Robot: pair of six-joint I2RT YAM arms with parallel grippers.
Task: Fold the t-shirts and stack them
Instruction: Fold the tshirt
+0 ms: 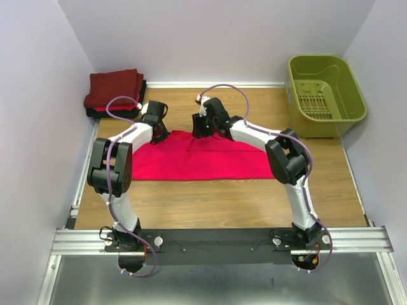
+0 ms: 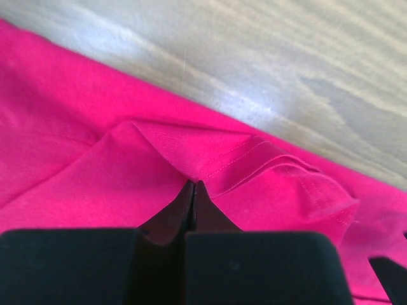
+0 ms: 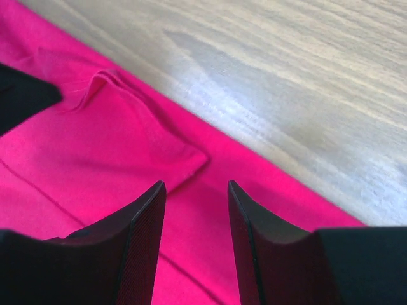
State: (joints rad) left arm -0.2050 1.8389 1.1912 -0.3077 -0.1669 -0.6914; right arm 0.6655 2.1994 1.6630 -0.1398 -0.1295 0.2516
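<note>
Top view: bright pink t-shirt lies spread at centre of the wooden table, w/ a stack of folded shirts at upper left. Left gripper has jaws together, pinching a small ridge of cloth at the shirt's far edge. Right gripper has jaws apart over the same edge, holding nothing. Risks: the pinch looks shallow, so cloth could slip out on lifting. W/ only one side gripped, the fold would likely skew.

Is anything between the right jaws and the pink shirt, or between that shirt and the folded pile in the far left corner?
Nothing visible. The right gripper hangs open just over the pink shirt, only cloth below its jaws. Between the shirt and the folded pile lies only bare table.
</note>
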